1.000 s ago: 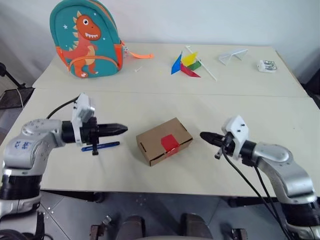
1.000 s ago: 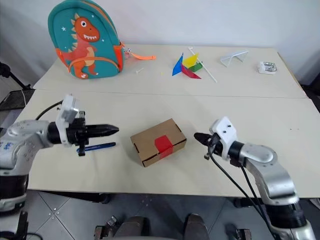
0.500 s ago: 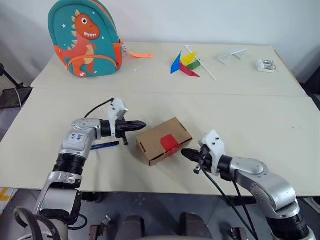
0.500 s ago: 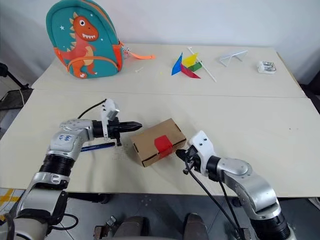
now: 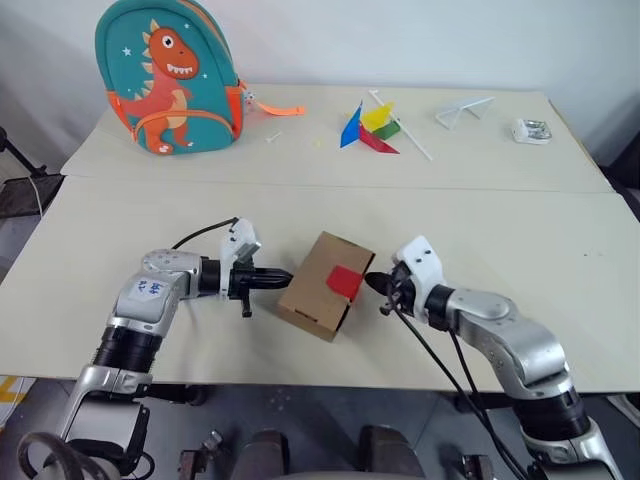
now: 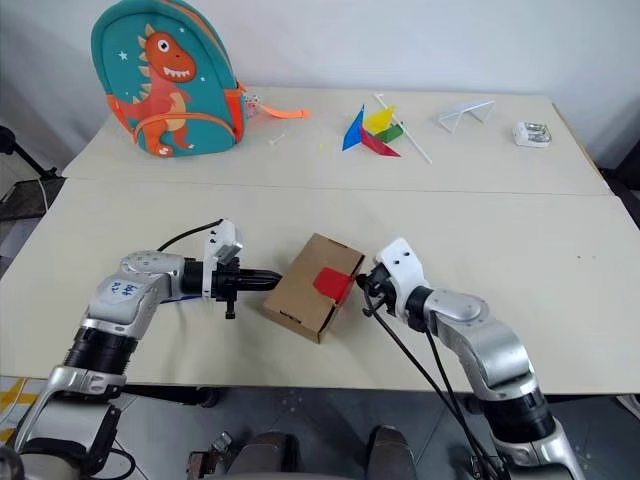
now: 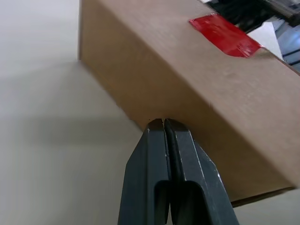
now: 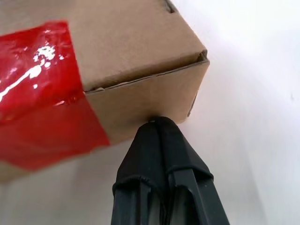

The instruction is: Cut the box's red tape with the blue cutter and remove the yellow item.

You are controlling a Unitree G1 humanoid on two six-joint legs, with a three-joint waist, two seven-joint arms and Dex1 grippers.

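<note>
The brown box lies near the table's front edge, between my two grippers. Its red tape wraps over the top edge on the side facing my right gripper. My left gripper is shut, and its tips press the box's left side. My right gripper is shut too, with its tips against the box wall just beside the red tape. Neither holds anything. The blue cutter is hidden, likely behind my left arm. The yellow item is out of view.
A dinosaur backpack stands at the back left. A multicoloured pinwheel, a white wire stand and a small white object lie along the back. A seam joins the two tabletops.
Both shut grippers have closed in on the box from either side. The box has turned on the table, so its taped edge now faces right.
</note>
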